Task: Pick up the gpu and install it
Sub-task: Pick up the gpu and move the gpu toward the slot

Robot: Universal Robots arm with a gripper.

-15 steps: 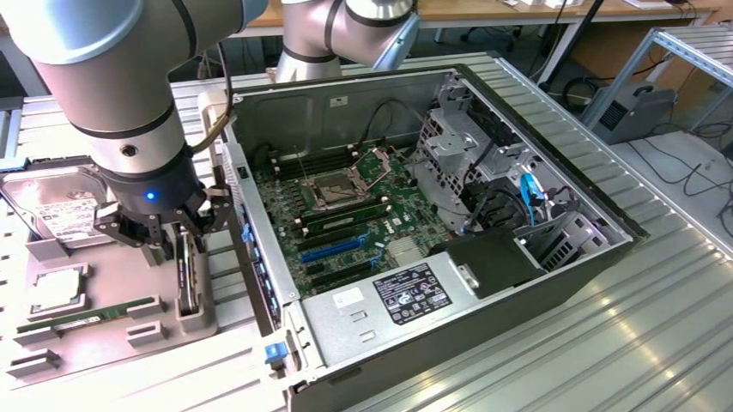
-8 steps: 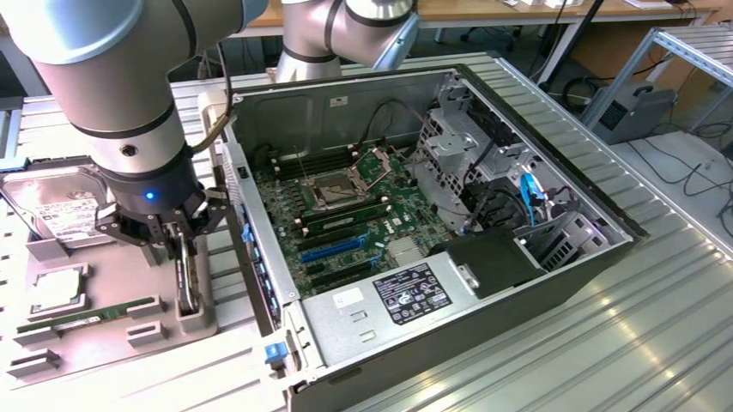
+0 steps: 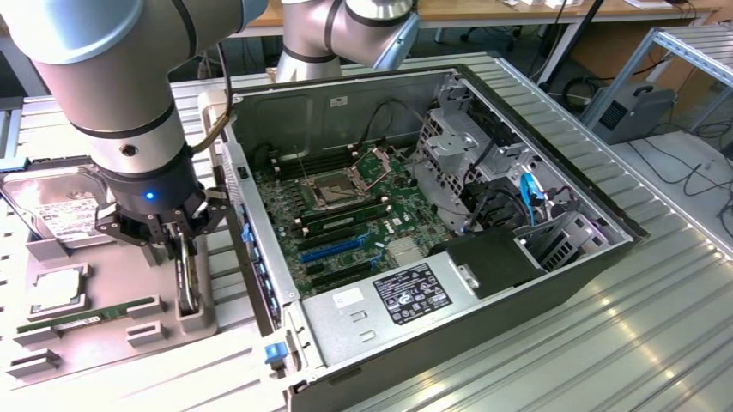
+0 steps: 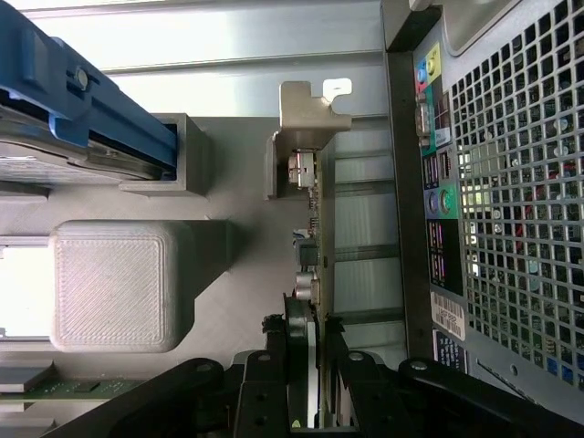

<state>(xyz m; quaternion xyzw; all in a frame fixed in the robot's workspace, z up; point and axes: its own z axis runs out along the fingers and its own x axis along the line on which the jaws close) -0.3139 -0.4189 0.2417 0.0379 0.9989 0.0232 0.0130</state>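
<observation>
Exterior view: a ribbed metal surface (image 3: 641,343) carries a big open black computer case (image 3: 516,318) (motherboard bared). To the exterior view's left of the case lies a grey moulded parts tray (image 3: 172,335). A thick silver robot arm (image 3: 109,94) reaches down over that tray. The gpu (image 3: 184,283), a small flat green circuit card with a silver metal end bracket (image 4: 306,109), stands on edge in the tray, just beside the case wall. The black gripper (image 3: 181,253) is clamped on the gpu, its fingers (image 4: 260,388) pressing either face in the wrist view.
</observation>
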